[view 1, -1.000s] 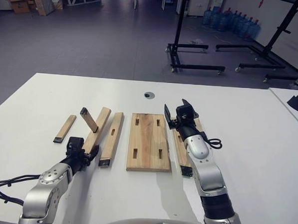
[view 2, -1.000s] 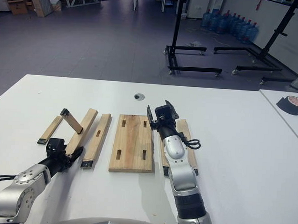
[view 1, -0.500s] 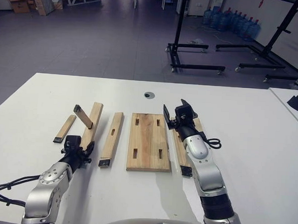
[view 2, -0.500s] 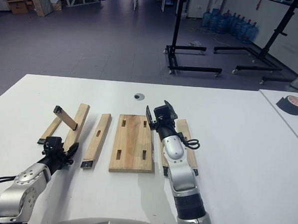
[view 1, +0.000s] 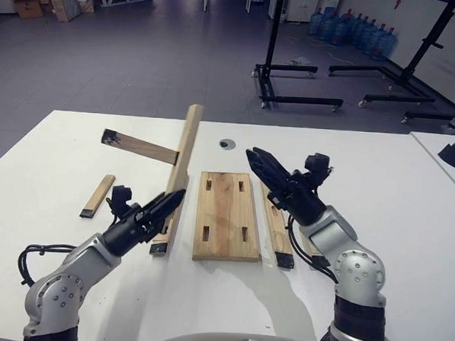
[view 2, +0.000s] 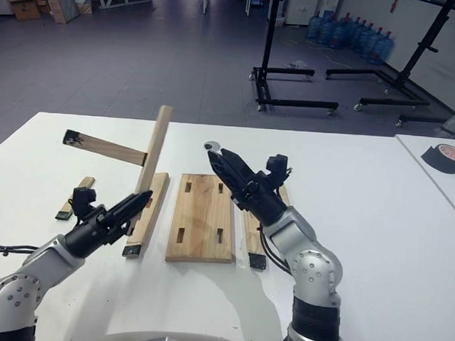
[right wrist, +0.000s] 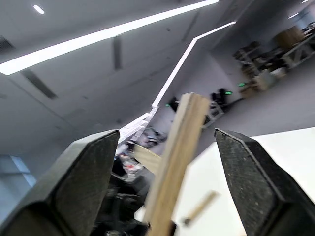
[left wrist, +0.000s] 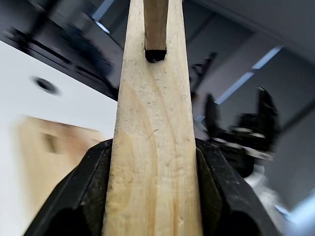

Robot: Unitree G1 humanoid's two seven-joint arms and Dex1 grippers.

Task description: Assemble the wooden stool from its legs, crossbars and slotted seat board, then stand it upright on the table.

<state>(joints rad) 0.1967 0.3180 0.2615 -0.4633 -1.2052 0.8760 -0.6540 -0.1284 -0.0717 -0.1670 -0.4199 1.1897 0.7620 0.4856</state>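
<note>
Since the earlier frames, the flat, pale wooden leg [view 1: 186, 149], with a square-section crossbar [view 1: 141, 147] seated in its slot, is found raised from the white table [view 1: 408, 226] to near upright. It is gripped at its lower end by the left gripper [view 1: 164, 205], whose black fingers are clamped on its two edges. The right gripper [view 1: 264, 169] is found lifted above the rectangular slotted seat board [view 1: 227, 215], its tapered fingers spread and nothing held, while a second slotted leg [view 1: 160, 242] and a short black-tipped crossbar [view 1: 99, 195] lie flat left of the board.
</note>
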